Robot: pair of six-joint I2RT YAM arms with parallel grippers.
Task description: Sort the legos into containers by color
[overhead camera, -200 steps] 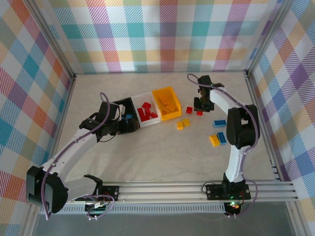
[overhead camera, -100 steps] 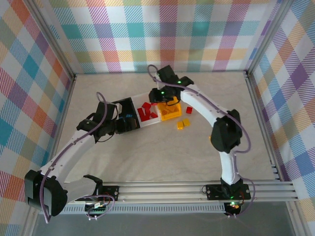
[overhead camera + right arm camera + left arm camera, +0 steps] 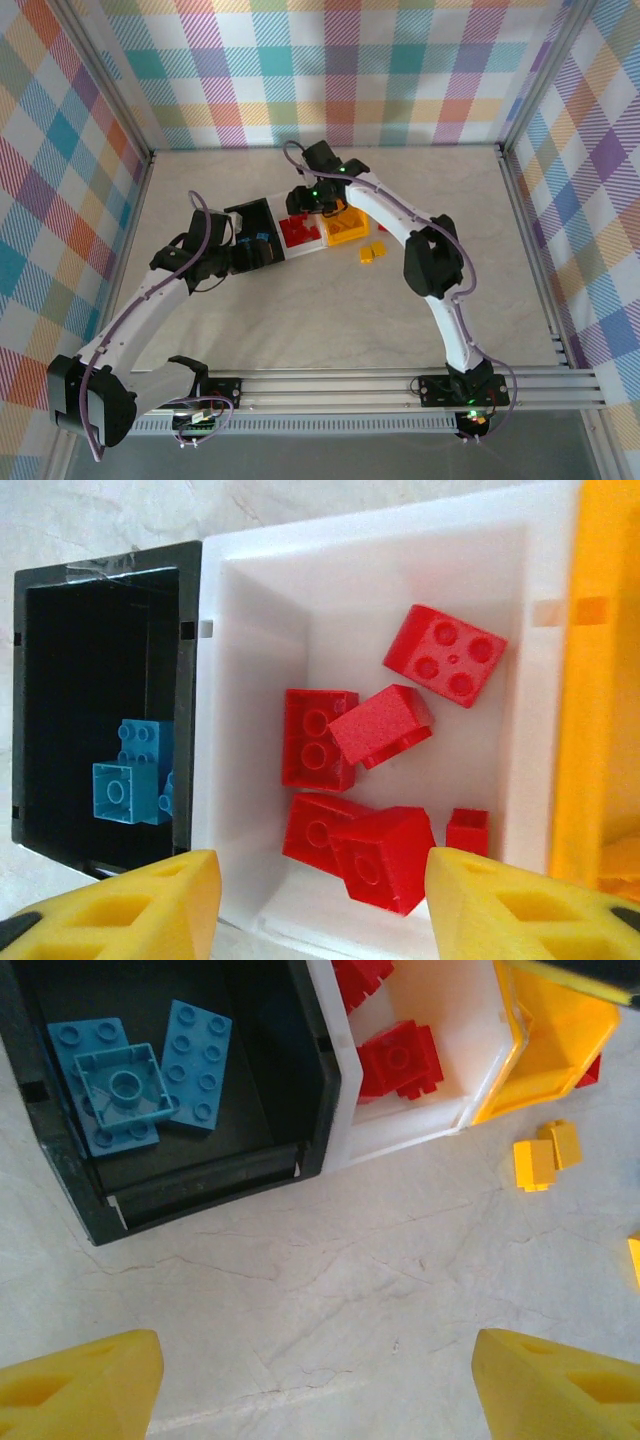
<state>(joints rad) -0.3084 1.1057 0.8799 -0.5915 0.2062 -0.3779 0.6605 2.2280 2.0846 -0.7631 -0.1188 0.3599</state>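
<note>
Walls (image 3: 330, 70) of bright plaid close in the pale, marbled counter (image 3: 300, 320) on three sides; the surface looks flat and smooth. Three bins stand touching in a row at mid-counter: black bin (image 3: 246, 212), white bin (image 3: 260, 630), yellow bin (image 3: 600, 680). The right hand (image 3: 322, 890) hovers over the white bin, fingers apart with nothing between them, red bricks (image 3: 380, 730) heaped below. The left hand (image 3: 320, 1370) hangs over the counter just on the near side of the black bin, likewise apart and empty; blue bricks (image 3: 140, 1080) lie inside that bin. What the next move turns on, I judge, is the loose yellow pair (image 3: 372, 252). It lies on the counter just beside the yellow bin's near corner, rightward and base-ward from the right hand, so the right arm looks nearer. The two bricks touch, side by side, set slantwise to the bins.
</note>
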